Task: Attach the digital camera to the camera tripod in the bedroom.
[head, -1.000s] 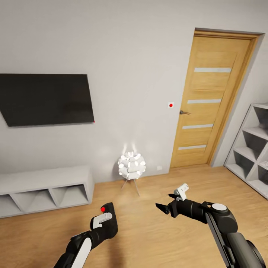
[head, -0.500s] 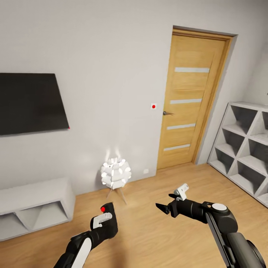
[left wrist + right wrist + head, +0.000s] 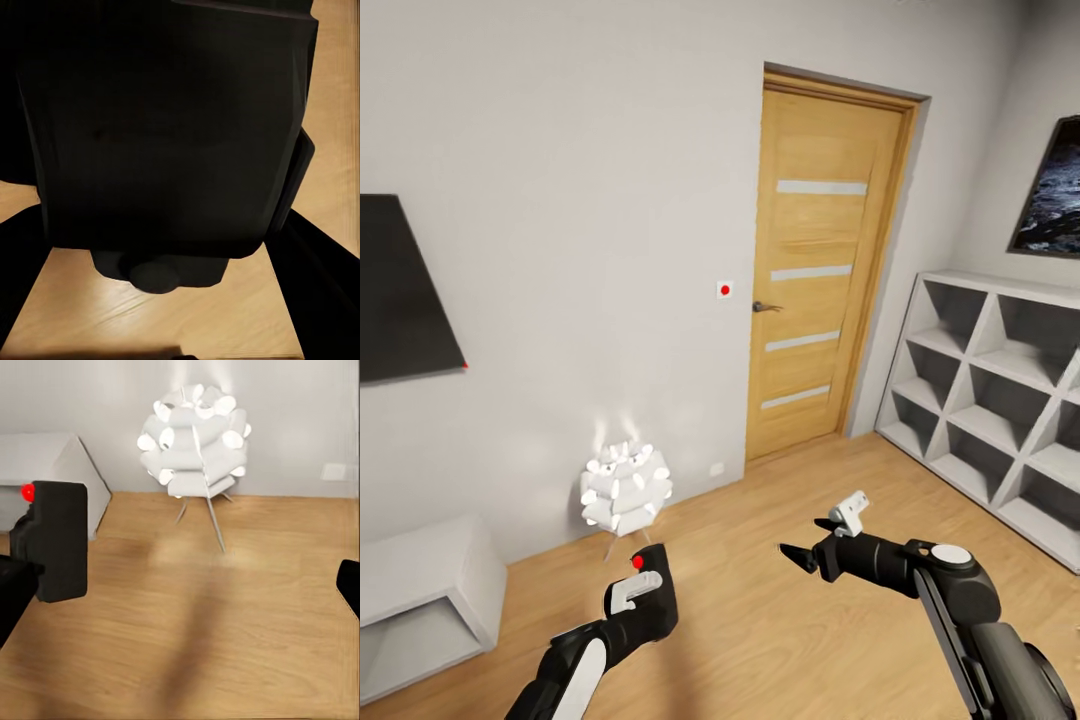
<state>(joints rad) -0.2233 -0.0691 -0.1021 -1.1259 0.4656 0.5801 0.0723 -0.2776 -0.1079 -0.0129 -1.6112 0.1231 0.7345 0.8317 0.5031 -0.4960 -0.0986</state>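
One small black digital camera with a red button (image 3: 645, 585) sat clamped in our left gripper (image 3: 643, 598). Our right gripper (image 3: 796, 556) was apart, holding nothing. We had turned right (view slid past the wooden door (image 3: 815, 270)), hunting the tripod.

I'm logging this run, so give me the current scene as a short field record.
setting: bedroom, wooden plank floor
left gripper: shut on the chunky black digital camera with red button
right gripper: open, holding nothing
straight ahead: wooden door
nearby: white ball-shaped floor lamp, white cube shelves
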